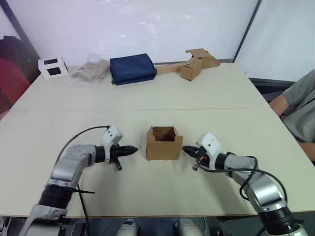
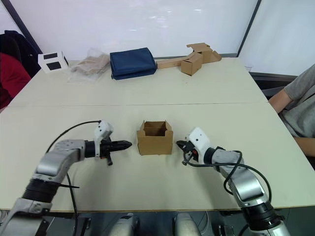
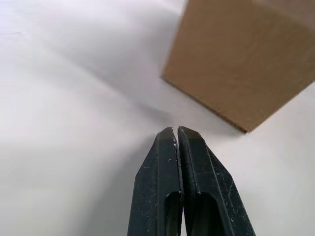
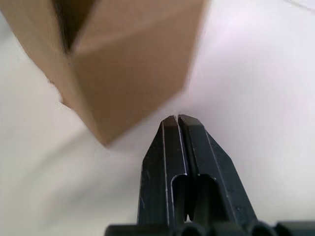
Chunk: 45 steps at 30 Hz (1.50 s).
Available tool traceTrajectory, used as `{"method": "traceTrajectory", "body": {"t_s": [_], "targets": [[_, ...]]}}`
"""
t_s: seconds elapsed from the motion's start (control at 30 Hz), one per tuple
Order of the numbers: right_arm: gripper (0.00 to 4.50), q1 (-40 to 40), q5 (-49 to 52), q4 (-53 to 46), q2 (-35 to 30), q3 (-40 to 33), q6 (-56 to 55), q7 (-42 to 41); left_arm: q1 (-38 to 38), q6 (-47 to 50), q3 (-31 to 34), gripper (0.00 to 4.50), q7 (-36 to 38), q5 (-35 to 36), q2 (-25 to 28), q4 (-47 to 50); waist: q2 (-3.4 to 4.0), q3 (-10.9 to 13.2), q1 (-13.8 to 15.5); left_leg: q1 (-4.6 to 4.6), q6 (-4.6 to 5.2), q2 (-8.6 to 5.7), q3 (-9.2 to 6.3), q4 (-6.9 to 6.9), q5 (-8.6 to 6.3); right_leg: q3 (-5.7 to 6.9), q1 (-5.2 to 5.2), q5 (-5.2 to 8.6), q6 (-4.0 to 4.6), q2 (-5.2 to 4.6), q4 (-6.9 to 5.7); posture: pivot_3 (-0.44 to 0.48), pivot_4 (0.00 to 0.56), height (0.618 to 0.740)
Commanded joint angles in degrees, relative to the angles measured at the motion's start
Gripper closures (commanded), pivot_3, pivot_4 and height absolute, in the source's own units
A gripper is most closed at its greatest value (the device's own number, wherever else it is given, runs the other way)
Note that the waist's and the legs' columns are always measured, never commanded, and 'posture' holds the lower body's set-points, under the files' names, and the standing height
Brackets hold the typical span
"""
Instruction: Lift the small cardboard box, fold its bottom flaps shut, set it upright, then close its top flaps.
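Spanning the whole scene, the pale table (image 1: 162, 98) carries everything, with a seam running across its middle. At its far edge lies a folded navy cloth (image 1: 132, 68), with a crumpled clear plastic bag (image 1: 89, 71) beside it on the robot's left and a white box with black panels (image 1: 52, 67) further left. On the far right a tan cardboard box joined to a long strip (image 1: 193, 65) rests near the edge. A person's sleeve and arm (image 1: 294, 109) show at the table's right side.

Nearer the robot, the small cardboard box (image 1: 164, 143) stands upright at the table's centre, between the 2 grippers. Its top flaps (image 1: 164, 130) are open, so the brown interior shows from above.

The left gripper (image 1: 133, 150) points at the box's left wall from just beside it, not touching; in the left wrist view its 2 black fingers (image 3: 197, 177) are pressed together, holding nothing. The right gripper (image 1: 186, 149) points at the box's right wall, also just beside it and apart from it; the right wrist view shows its fingers (image 4: 197, 157) together, holding nothing.
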<state>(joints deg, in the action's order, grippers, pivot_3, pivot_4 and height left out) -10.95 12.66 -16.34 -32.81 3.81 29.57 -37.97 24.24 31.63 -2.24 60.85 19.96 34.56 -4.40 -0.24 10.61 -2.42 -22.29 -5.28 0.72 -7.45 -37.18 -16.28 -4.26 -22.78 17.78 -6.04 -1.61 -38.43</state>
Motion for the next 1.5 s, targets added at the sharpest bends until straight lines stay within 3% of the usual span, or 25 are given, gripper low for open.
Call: {"method": "traceTrajectory", "body": {"t_s": [0.03,0.17,0.37,1.07,1.5], "targets": [[4.5,-1.9,4.47,-3.67,-0.64,-5.25,0.4,-1.37,3.3,2.92,2.42,4.41,2.87,4.69,1.81,3.44,0.0,0.0,-0.07,0.0,0.0,0.0,0.0,0.0,0.0,0.0,0.0,0.0,0.0,0.01,0.0,0.0,0.15,0.74],[4.5,-5.1,12.87,-6.13,-1.19,-9.08,5.22,-5.02,6.86,7.39,2.97,4.41,3.41,8.64,2.12,6.6,0.0,0.0,-0.12,0.0,0.01,0.01,0.0,0.02,0.0,0.0,0.0,0.0,0.0,0.01,0.01,0.0,0.15,0.74],[4.5,-8.07,17.36,-6.61,-0.49,-8.3,9.3,-5.5,8.07,7.45,1.5,4.41,2.41,8.93,1.02,7.42,0.0,0.0,-0.14,0.01,0.01,0.02,0.0,0.02,-0.01,0.0,0.0,0.0,0.0,0.03,0.0,0.0,0.15,0.74],[4.5,-13.24,12.53,1.15,0.28,2.49,5.63,-9.89,10.17,0.22,-6.03,4.41,2.69,3.06,-4.11,1.69,0.0,0.0,-0.17,0.0,0.01,0.01,0.0,0.0,-0.01,0.0,-0.01,0.0,0.0,0.03,0.01,0.0,0.15,0.74],[4.5,-14.18,13.64,2.68,-0.51,0.59,6.44,-12.57,10.18,0.66,-4.72,4.41,2.82,3.95,-3.84,2.03,0.0,0.0,-0.13,0.0,0.01,0.01,0.0,-0.01,-0.01,0.0,-0.01,0.0,0.0,0.02,0.01,0.0,0.15,0.74]]}}
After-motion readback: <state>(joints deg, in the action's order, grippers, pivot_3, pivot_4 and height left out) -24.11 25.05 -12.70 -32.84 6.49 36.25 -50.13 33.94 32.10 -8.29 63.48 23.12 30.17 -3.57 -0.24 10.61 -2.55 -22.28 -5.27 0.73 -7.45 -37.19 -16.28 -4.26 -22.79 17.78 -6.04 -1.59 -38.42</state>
